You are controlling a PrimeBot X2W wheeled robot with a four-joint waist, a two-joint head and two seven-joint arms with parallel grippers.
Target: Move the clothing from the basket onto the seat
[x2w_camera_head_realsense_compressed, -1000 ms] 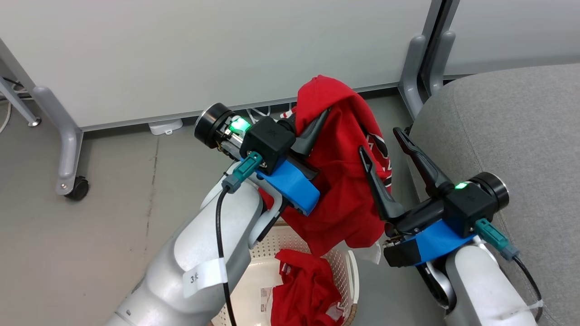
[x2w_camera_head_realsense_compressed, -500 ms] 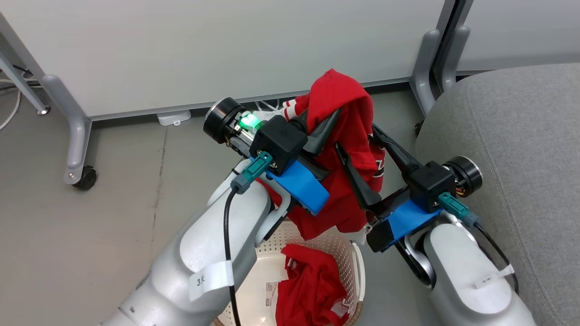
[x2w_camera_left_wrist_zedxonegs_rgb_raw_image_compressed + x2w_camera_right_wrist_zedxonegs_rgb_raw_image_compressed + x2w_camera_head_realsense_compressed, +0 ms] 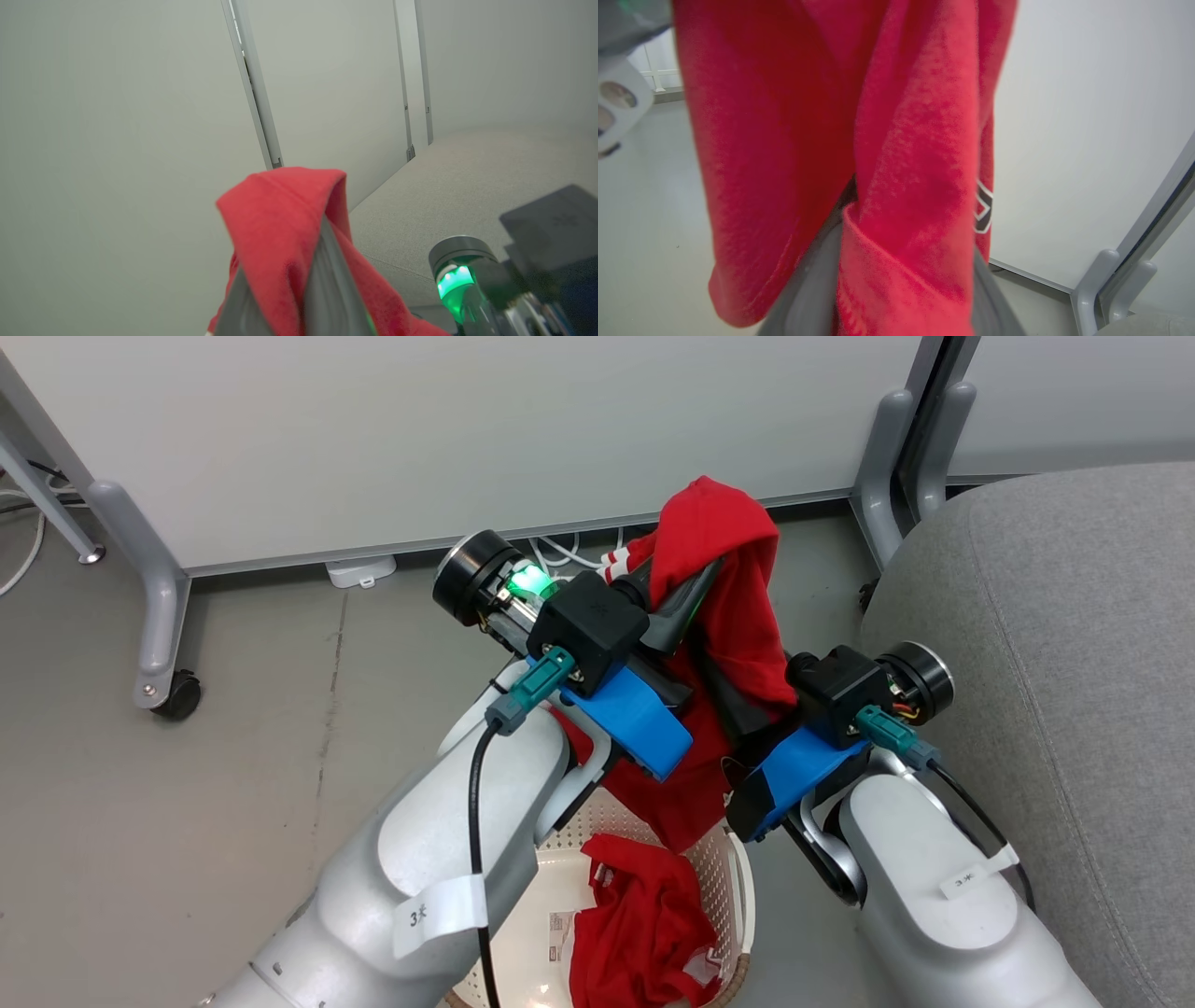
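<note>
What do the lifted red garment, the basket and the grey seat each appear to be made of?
The lifted garment: soft matte knit fabric, probably jersey; it drapes in folds and looks slightly fuzzy up close. The basket: rigid cream plastic, faintly glossy, with moulded perforations; its brown rim looks woven, possibly imitation. The seat: grey woven upholstery, matte, finely speckled, with a seam.

My left gripper (image 3: 705, 581): raised, clamped on the clothing (image 3: 742, 625).
My right gripper (image 3: 742, 705): fingers (image 3: 808, 289) straddling that cloth, grip unclear.
</note>
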